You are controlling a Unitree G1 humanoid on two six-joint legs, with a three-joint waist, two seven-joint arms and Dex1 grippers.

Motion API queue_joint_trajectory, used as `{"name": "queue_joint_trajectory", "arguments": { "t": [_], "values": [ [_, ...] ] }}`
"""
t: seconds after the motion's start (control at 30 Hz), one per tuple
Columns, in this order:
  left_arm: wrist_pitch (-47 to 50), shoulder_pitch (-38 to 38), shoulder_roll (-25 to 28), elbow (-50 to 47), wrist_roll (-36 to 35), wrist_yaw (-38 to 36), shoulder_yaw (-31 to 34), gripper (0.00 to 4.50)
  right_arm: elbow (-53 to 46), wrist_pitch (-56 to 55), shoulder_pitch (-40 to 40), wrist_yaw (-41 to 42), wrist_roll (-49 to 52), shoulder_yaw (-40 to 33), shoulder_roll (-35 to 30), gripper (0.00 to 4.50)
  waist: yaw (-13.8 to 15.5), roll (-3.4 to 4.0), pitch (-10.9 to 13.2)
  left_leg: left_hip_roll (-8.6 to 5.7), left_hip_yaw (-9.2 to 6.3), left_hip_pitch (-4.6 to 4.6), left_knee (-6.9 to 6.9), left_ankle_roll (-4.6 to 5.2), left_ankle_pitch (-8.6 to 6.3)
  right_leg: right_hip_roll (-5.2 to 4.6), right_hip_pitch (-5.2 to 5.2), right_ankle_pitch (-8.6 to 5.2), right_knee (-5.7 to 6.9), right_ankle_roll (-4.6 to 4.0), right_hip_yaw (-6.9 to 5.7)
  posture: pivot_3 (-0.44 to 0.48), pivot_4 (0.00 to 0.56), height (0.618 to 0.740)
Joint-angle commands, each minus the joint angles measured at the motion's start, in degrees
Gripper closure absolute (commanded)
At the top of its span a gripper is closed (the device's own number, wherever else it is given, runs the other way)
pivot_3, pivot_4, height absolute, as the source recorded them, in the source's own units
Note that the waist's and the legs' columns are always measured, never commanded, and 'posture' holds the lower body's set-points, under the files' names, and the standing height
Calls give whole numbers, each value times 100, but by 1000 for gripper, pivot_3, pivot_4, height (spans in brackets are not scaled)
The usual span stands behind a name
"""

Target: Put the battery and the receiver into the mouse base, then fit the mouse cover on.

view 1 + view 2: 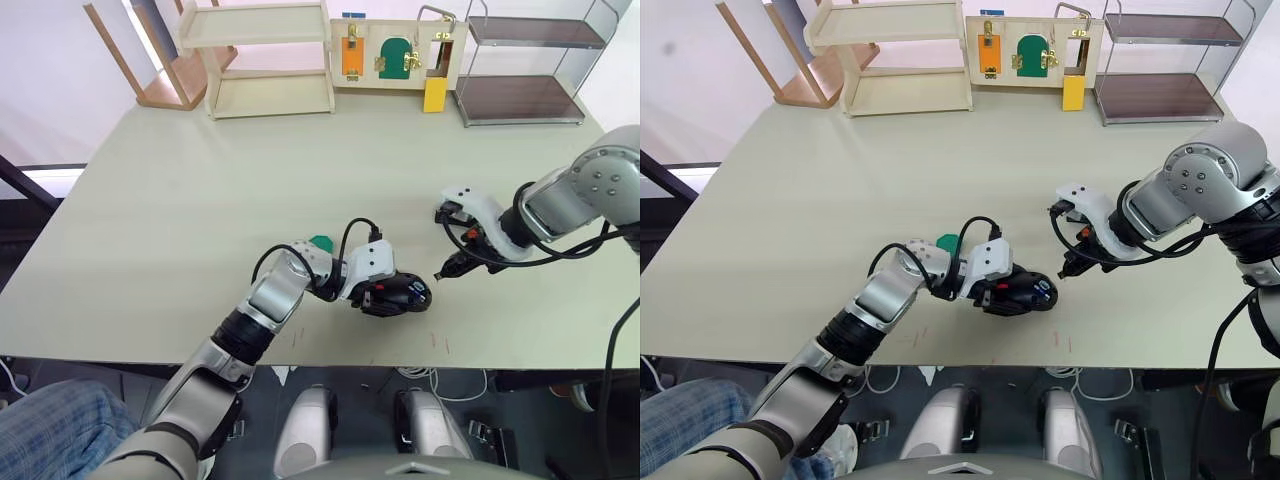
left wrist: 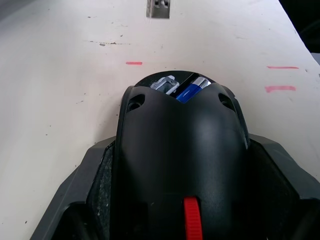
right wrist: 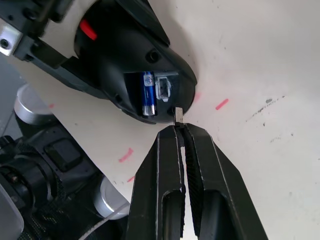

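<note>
Mouse base: I have the mouse base (image 1: 398, 294) clamped in my left gripper (image 2: 180, 210) near the front edge of the table (image 1: 180, 200), its open compartment end turned toward my right arm

Battery: the battery (image 3: 148, 93) already lies in its slot inside the base, blue body with the pale end showing; I count that step as done

Receiver: the receiver (image 3: 178, 114) is pinched at the tips of my right gripper (image 3: 180, 129), just beside the rim of the base and close to the empty metal-lined slot (image 3: 163, 88) next to the battery; it is not seated yet

Left gripper: clenched on the mouse base, fingers along both flanks

Right gripper: closed tight on the receiver, only its end poking out past the fingertips

Mouse cover: I cannot pick it out on the table from here

Green disc: a green disc (image 1: 321, 243) lies just behind my left wrist, on the far side from the base

Progress: by my reckoning about a third done; the receiver has to go in, then the cover must be found and fitted
</note>
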Motion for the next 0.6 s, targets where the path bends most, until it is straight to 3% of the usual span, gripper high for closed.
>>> {"name": "queue_joint_trajectory", "arguments": {
  "t": [0.03,0.6],
  "values": [
    [261,-22,57,-183,42,-18,-113,1530,148,30,-396,-353,597,286,101,4500,-25,0,0,1,-1,0,-2,0,0,1,0,0,0,0,-1,0,150,740],
    [391,-12,138,-318,13,-70,-149,1530,831,30,-838,-1126,1008,778,714,4500,-110,0,0,2,-2,1,-7,0,0,2,0,0,0,0,-8,0,150,740]
  ]
}}
